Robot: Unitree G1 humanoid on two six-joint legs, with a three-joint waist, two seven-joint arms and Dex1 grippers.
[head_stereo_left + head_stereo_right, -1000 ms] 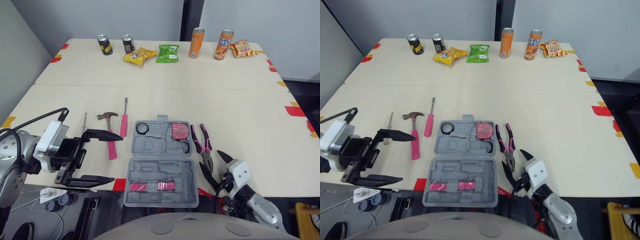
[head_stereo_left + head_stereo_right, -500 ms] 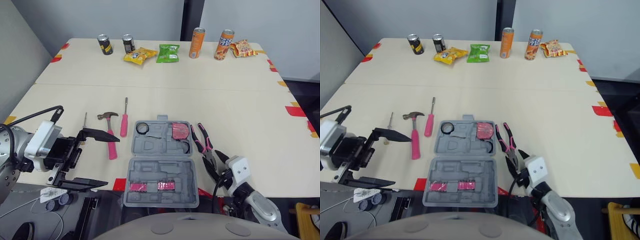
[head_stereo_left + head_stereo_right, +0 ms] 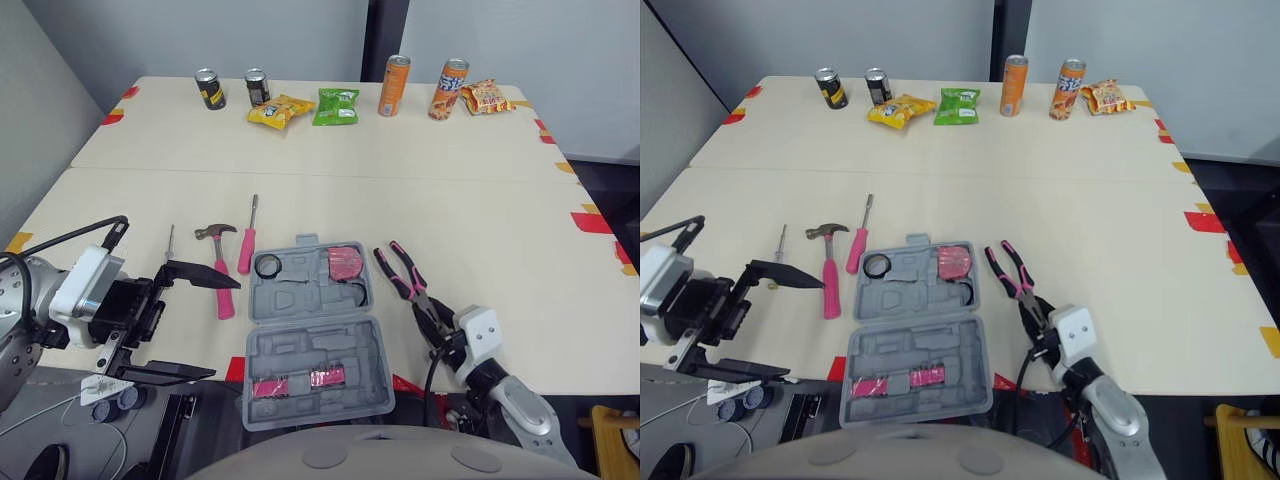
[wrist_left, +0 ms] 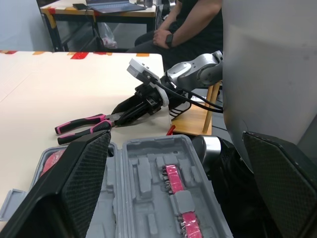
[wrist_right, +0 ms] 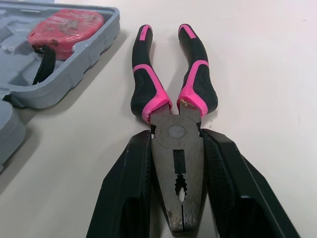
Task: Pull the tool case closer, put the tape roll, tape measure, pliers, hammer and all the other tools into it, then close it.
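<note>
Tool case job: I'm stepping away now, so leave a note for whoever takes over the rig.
Left gripper: open, hovering at the table's near edge, close to the hammer.
Right gripper: shut on the head of the pliers, which lie on the table right of the tool case.
Done: tool case open at the near edge; tape roll and tape measure inside.
Left: pliers, hammer, pink screwdriver, small screwdriver in, then close.
</note>
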